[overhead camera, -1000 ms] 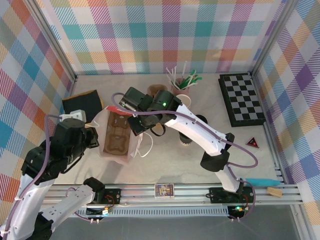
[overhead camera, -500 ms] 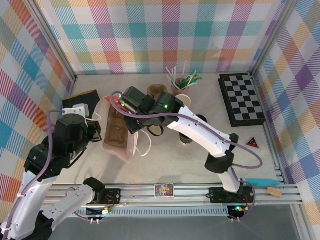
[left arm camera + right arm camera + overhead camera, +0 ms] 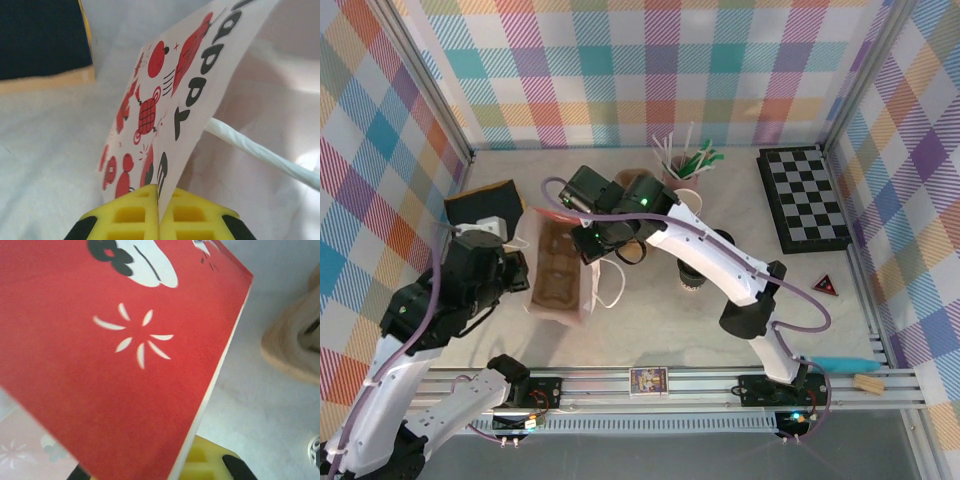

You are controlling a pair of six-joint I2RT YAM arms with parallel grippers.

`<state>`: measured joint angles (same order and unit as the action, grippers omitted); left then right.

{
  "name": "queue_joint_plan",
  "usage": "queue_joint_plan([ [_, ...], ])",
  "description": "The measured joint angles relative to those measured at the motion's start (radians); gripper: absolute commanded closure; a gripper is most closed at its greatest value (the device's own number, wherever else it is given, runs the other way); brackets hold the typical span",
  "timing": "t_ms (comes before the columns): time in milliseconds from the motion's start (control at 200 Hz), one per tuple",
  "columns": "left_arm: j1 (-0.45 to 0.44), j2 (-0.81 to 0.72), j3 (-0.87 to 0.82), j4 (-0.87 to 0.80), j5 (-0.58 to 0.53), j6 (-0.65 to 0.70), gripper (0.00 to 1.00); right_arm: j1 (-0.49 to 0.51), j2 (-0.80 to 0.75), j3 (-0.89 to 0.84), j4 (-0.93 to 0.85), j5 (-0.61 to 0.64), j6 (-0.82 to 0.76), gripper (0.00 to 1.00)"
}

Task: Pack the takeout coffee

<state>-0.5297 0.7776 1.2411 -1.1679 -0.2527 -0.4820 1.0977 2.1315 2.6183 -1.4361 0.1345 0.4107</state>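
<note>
From above, the paper bag (image 3: pixel 560 312) stands open towards the left of the tabletop (image 3: pixel 660 335), with a brown moulded pulp cup carrier (image 3: pixel 558 265) lying inside it. The left gripper (image 3: pixel 517 268) is at the bag's left rim and the right gripper (image 3: pixel 585 240) at its far right rim. One white twisted handle droops over the near right side.

The takeout coffee (image 3: pixel 691 278) stands near the middle of the tabletop, to the right of the bag and apart from it. It is partly covered by the right arm, so little more than its round black lid can be made out.

The left wrist view gives the detail of the grip. The yellow, waffle-patterned fingertips (image 3: pixel 130 217) are pressed flat together on the thin edge of the bag wall, which is matte white paper printed with red and black figures. A rope-like paper handle (image 3: pixel 260 150) crosses behind it.

In the right wrist view the bag's outer face is smooth red with white petal marks. Its cut edge runs down into a yellow finger (image 3: pixel 205 465), the jaws closed on it.
</note>
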Motion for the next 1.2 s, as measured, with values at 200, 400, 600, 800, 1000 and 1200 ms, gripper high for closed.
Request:
queue_joint_plan([
  [200,0.001,0.035,0.004,-0.015,0.057,-0.058,1.0,-0.046,0.02,0.018,-0.047,-0.068,-0.001,0.84],
  [400,0.002,0.123,0.045,-0.088,0.169,-0.077,1.0,-0.058,0.031,0.085,-0.09,-0.114,-0.011,0.52],
  [600,0.005,0.208,0.057,-0.134,0.27,-0.079,1.0,-0.074,-0.031,0.095,-0.061,-0.137,-0.041,0.4],
  [800,0.008,0.231,0.069,-0.159,0.307,-0.076,1.0,-0.116,-0.153,0.097,0.096,-0.2,-0.113,0.44],
  [1000,0.01,0.23,0.068,-0.158,0.315,-0.079,1.0,-0.116,-0.174,0.113,0.192,-0.378,-0.131,0.89],
  [1200,0.023,0.202,0.029,-0.12,0.327,-0.11,1.0,-0.054,-0.092,0.112,0.174,-0.465,-0.057,1.0],
])
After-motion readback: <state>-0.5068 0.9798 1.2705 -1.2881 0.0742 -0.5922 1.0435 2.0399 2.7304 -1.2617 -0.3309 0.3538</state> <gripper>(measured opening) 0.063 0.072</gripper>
